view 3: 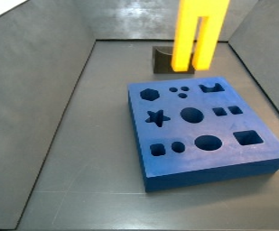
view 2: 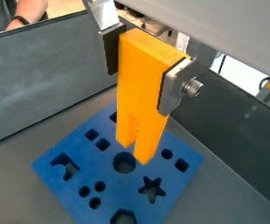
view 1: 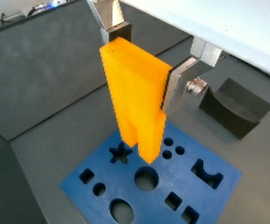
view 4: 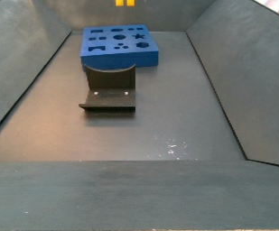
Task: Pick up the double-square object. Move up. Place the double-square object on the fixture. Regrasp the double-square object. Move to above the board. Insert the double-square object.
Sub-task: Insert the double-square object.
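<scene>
Gripper (view 1: pixel 140 61) jaws clamped on the double-square object (view 1: pixel 135 96) near its top, hanging upright above the board (view 1: pixel 161 179) — rigid, light, smooth-sided; you'd keep that high flat-face grip.

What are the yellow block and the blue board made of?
The double-square object, held upright between the gripper fingers above the board, looks like matte, smooth plastic. The board looks like matte plastic or dense foam with cleanly cut holes; I cannot tell which.

Gripper (view 1: pixel 141 66), flat silver finger plates (view 2: pixel 176 83) (round screw), dark pads
</scene>
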